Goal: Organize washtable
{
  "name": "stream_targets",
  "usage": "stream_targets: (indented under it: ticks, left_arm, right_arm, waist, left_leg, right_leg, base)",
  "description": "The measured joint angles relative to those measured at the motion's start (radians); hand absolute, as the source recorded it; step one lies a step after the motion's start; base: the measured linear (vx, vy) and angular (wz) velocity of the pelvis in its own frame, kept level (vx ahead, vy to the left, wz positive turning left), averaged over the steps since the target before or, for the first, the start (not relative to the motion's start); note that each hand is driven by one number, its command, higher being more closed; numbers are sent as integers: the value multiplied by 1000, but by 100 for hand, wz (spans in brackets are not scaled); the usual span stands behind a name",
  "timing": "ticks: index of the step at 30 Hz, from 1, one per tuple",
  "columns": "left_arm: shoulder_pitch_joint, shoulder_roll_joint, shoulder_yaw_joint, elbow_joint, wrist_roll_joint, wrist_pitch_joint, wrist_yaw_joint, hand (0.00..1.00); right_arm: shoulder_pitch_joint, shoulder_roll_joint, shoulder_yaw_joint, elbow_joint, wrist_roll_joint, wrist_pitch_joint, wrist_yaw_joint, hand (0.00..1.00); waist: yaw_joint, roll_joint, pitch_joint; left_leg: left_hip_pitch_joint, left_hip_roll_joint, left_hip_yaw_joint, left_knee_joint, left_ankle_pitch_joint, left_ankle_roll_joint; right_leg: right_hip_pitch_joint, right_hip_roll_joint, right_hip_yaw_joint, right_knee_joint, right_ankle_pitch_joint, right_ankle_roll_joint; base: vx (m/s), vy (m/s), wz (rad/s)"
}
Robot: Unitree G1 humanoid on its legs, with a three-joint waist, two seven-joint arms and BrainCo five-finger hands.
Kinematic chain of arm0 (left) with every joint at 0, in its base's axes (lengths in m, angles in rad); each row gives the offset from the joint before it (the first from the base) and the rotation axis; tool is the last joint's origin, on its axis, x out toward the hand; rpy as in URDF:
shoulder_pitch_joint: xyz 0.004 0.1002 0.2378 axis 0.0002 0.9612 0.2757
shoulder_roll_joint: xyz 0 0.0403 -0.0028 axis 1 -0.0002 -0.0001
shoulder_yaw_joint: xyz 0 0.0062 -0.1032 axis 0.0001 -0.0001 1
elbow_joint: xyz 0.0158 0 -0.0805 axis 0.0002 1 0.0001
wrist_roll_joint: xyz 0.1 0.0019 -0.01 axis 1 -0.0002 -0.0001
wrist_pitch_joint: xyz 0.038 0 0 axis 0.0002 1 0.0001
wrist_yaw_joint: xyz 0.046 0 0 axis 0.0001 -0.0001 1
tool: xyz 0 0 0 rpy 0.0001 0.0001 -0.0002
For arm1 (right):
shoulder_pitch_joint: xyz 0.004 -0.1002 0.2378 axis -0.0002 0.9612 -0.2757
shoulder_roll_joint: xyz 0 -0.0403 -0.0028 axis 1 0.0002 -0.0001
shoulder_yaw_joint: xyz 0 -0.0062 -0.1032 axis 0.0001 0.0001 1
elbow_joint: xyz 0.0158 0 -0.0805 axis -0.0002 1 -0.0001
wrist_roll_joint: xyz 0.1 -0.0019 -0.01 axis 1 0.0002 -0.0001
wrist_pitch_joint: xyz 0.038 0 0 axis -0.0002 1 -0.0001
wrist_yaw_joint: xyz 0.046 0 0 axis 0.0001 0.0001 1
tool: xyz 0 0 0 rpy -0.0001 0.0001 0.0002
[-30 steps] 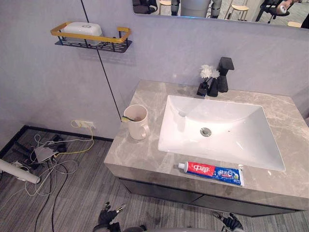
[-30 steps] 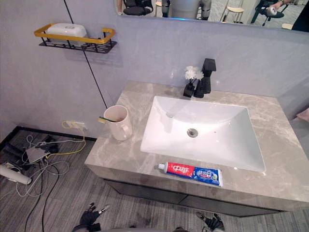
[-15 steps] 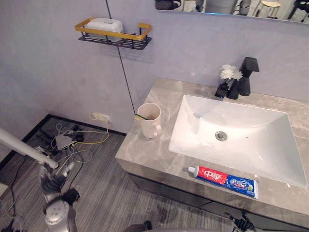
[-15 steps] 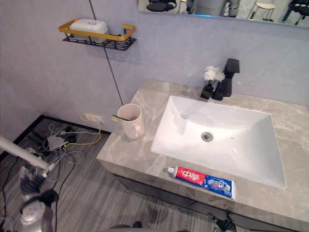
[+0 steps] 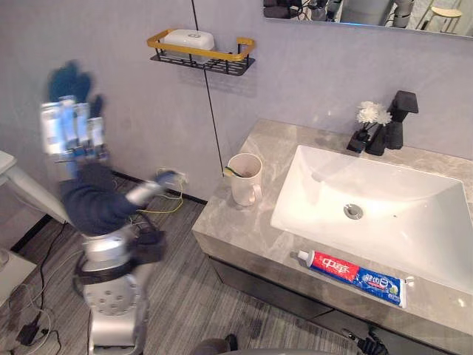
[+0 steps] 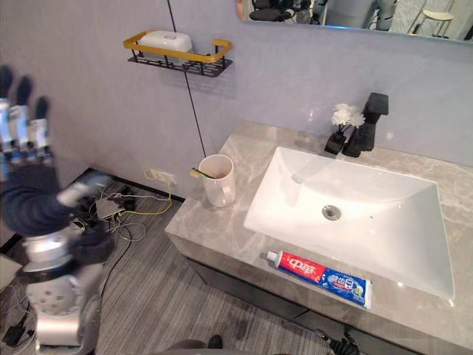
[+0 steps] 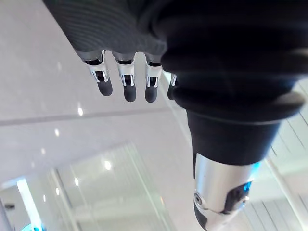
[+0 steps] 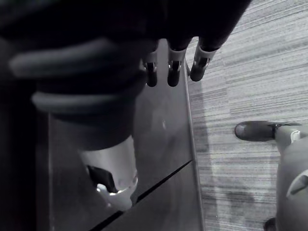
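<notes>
The toothpaste tube (image 5: 355, 271) lies flat along the desk's (image 5: 244, 237) front edge before the sink (image 5: 384, 207), its cap pointing toward the cup (image 5: 244, 177) at the robot's left. The right hand (image 8: 174, 72), fingers loose and empty, hangs below that edge and is probably the nearer; the left hand (image 5: 70, 127), fingers straight and apart, stands high, well off to the left

Pale grey wall (image 5: 310, 81) panels fill the upper frame, split by a thin dark vertical seam (image 5: 212, 111). A black wall shelf (image 5: 194, 52) with a yellow rail hangs at the upper left, and a mirror (image 5: 369, 11) edge runs along the top right. At right stands the grey marble worktop (image 5: 244, 237) with a glossy white basin (image 5: 399, 222), a black tap (image 5: 399, 118) behind it and a dark cabinet (image 5: 273, 285) front below. Grey striped floor (image 5: 185, 296) covers the lower left, with a wall socket (image 6: 160, 176) low on the wall.
</notes>
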Motion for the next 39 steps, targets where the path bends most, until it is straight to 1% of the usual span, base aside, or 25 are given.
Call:
stream_targets:
  ticks: [2, 3, 4, 5, 6, 8, 10, 13, 15, 18, 21, 22, 24, 26, 29, 33, 36, 39]
  left_arm:
    - [-36, 1, -102, 47, 45, 6, -35, 0]
    - [-47, 1, -130, 62, 58, 12, -49, 0]
    - [-57, 1, -168, 85, 78, 20, -73, 0]
    - [-70, 1, -204, 115, 80, 22, -86, 0]
    - [-77, 0, -220, 129, 81, 22, -97, 0]
    - [-105, -4, -296, 200, 87, 27, -125, 0]
    - [-136, -14, -349, 289, 108, 39, -147, 0]
    - [-152, -29, -406, 403, 139, 64, -167, 0]
    - [-154, -51, -456, 484, 175, 76, -176, 0]
    - [-160, -68, -499, 545, 218, 85, -190, 0]
    - [-184, -82, -503, 613, 248, 94, -204, 0]
    - [-198, -87, -503, 651, 264, 99, -208, 0]
    - [-200, -88, -501, 705, 292, 110, -208, 0]
    - [-200, -87, -499, 756, 336, 120, -207, 0]
    - [-200, -84, -488, 782, 368, 137, -204, 0]
    - [-200, -81, -481, 791, 406, 140, -194, 0]
    - [-200, -82, -442, 820, 441, 155, -182, 0]
    - [-200, -82, -415, 820, 455, 163, -165, 0]
  right_arm:
    - [1, 3, 16, 0, -1, 0, 1, 0]
    - [1, 3, 16, 0, -1, 0, 1, 0]
    - [-3, 5, 17, -1, -1, 0, 2, 0]
    - [-2, 5, 23, -10, -1, 0, 1, 0]
    - [-1, 5, 26, -15, -1, 0, 1, 0]
    - [1, 5, 35, -29, -3, 0, 1, 0]
    - [0, 5, 35, -29, -3, 1, 0, 0]
    - [-1, 5, 34, -36, -9, 1, -1, 0]
    - [2, 5, 32, -37, -10, 2, -3, 0]
    - [4, 5, 31, -37, -12, 4, -6, 0]
    - [5, 4, 25, -37, -12, 5, -7, 0]
    - [2, 4, 19, -38, -13, 6, -7, 0]
    - [0, 2, 6, -47, -14, 7, -10, 0]
    - [0, -5, 4, -70, -20, 7, -20, 0]
    - [-7, -6, 3, -75, -22, 7, -24, 0]
    - [-8, -5, -12, -75, -22, 7, -26, 0]
    - [-9, -3, -12, -75, -22, 7, -26, 0]
    - [-23, -3, -12, -75, -22, 8, -26, 0]
  waist:
    - [-2, -1, -9]
    - [-6, -3, -10]
    - [-18, -4, -10]
    - [-23, -5, -11]
    - [-23, -6, -11]
    - [-25, -6, -12]
    - [-28, -7, -13]
    - [-45, -7, -15]
    - [-48, -6, -17]
    - [-49, -4, -19]
    - [-50, -4, -19]
    - [-51, 1, -22]
    - [-56, -3, -20]
    - [-61, 6, -24]
    - [-71, 8, -24]
    - [-76, 10, -21]
    - [-80, 10, -16]
    - [-80, 6, 14]
  left_leg:
    - [0, 5, 17, 0, 0, 1]
    - [0, 6, 17, 0, 0, 1]
    - [0, 7, 20, 0, 0, 1]
    - [1, 10, 26, -1, 0, 1]
    - [1, 11, 29, -1, 0, 1]
    - [1, 15, 41, -2, 0, 0]
    - [1, 15, 43, -2, 0, 0]
    - [1, 15, 47, -2, 0, 0]
    - [3, 17, 59, -2, 0, 1]
    - [5, 18, 65, -2, 0, 1]
    - [7, 20, 65, -1, 1, 1]
    - [10, 20, 65, 0, 1, 0]
    - [15, 20, 64, -1, 1, 0]
    - [16, 19, 62, -3, 3, -2]
    - [19, 19, 53, -16, 8, -8]
    - [29, 22, 52, -26, 9, -9]
    - [38, 27, 51, -35, 10, -12]
    - [47, 26, 50, -37, 10, -12]
  right_leg:
    - [-9, 2, 16, 1, 2, -2]
    - [-9, 2, 16, 1, 2, -2]
    - [-11, 3, 20, 1, 2, -3]
    - [-14, 4, 27, 0, 3, -3]
    - [-15, 5, 33, 0, 3, -3]
    - [-23, 6, 43, 0, 5, -5]
    - [-24, 6, 47, 1, 5, -5]
    - [-27, 5, 57, 3, 7, -5]
    - [-30, 3, 64, 3, 10, -4]
    - [-32, 0, 67, 6, 11, -4]
    - [-32, -2, 67, 11, 10, -4]
    - [-29, 2, 66, 10, 11, -4]
    - [-24, 5, 66, 9, 11, -5]
    - [-22, 5, 65, 0, 13, -5]
    - [-20, 9, 60, -7, 15, -6]
    - [-4, 15, 56, -29, 23, -10]
    - [1, 16, 56, -27, 22, -10]
    - [10, 16, 54, -27, 21, -10]
  base:
    - [32, 29, -19]
    - [44, 25, -7]
    - [28, 16, -8]
    - [23, 17, -12]
    - [20, 20, -19]
    - [16, 21, -16]
    - [0, 22, -5]
    - [-6, 30, -5]
    - [-11, 39, -13]
    - [-14, 30, -6]
    - [-8, 11, -1]
    - [0, 0, 0]
    - [0, 0, 0]
    - [0, 0, 0]
    - [0, 1, 4]
    - [20, 0, 1]
    - [41, 10, 0]
    - [11, 4, 1]
